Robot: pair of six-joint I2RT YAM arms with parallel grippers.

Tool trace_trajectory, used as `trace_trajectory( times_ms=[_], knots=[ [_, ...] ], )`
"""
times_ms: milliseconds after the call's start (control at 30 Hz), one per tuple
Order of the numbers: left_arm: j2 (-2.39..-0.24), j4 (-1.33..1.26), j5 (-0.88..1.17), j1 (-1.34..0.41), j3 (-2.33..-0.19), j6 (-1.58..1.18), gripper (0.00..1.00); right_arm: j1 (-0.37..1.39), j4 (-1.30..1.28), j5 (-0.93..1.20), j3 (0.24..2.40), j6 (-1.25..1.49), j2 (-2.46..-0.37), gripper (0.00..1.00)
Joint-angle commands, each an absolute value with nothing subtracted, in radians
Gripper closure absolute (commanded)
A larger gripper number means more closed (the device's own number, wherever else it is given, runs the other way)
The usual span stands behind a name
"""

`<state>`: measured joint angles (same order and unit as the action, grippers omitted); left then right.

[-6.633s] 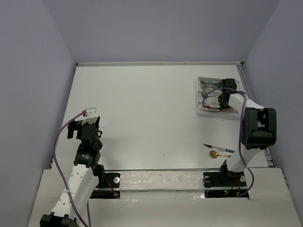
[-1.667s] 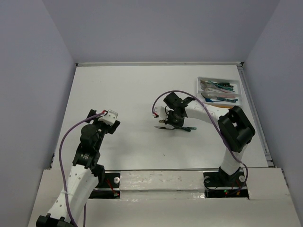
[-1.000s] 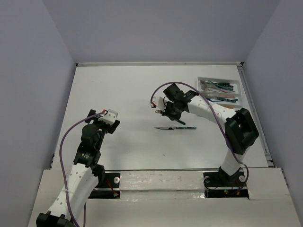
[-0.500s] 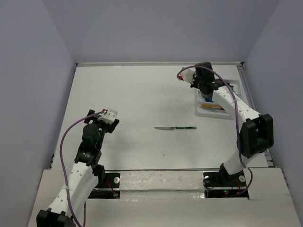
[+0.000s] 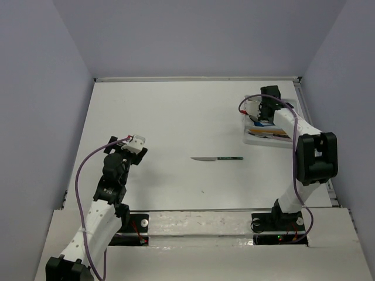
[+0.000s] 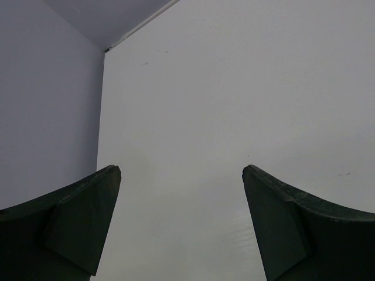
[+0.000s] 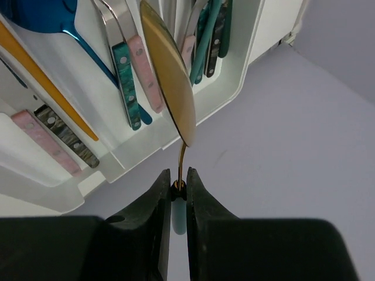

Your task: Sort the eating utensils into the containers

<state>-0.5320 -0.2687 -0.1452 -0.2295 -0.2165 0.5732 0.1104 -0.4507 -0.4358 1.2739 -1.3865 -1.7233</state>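
My right gripper (image 7: 179, 175) is shut on the pale blue handle of a spoon with a gold bowl (image 7: 169, 76) and holds it over the white cutlery tray (image 7: 136, 153). In the top view this gripper (image 5: 264, 117) is above the tray (image 5: 253, 138) at the right. The compartments hold teal-handled (image 7: 126, 82) and pink-handled (image 7: 147, 76) utensils, a blue spoon (image 7: 55, 17), an orange handle (image 7: 41, 82) and a black speckled handle (image 7: 67, 137). A knife with a dark green handle (image 5: 217, 158) lies alone at mid table. My left gripper (image 6: 181, 170) is open and empty; it also shows in the top view (image 5: 126, 147).
The tray stands near the table's right edge (image 5: 313, 134), next to the right wall. The back wall (image 5: 193, 41) and left wall (image 5: 41, 117) close in the white table (image 5: 176, 117).
My right gripper has moved right and nearer with the gold spoon, from the tray's far left corner to over the tray. Before that, the knife moved to mid table and the left arm moved right.
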Motion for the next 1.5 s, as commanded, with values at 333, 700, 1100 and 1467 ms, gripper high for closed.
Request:
trace_trajectory(
  times_ms=[333, 700, 1100, 1467],
  knots=[
    [-0.564, -0.368, -0.178, -0.241, -0.201, 0.586, 0.01, 0.08, -0.364, -0.344, 1.267, -1.52, -1.825, 1.0],
    [-0.581, -0.385, -0.186, -0.242, -0.195, 0.588, 0.01, 0.071, -0.364, -0.298, 1.302, -1.473, -1.87, 0.55],
    [-0.581, -0.387, -0.179, -0.247, -0.192, 0.589, 0.01, 0.172, -0.337, -0.179, 1.47, -1.326, -1.625, 0.0],
    [-0.543, -0.388, -0.192, -0.247, -0.179, 0.589, 0.01, 0.371, -0.523, 0.461, 1.247, -0.902, -1.353, 0.0]
  ],
)
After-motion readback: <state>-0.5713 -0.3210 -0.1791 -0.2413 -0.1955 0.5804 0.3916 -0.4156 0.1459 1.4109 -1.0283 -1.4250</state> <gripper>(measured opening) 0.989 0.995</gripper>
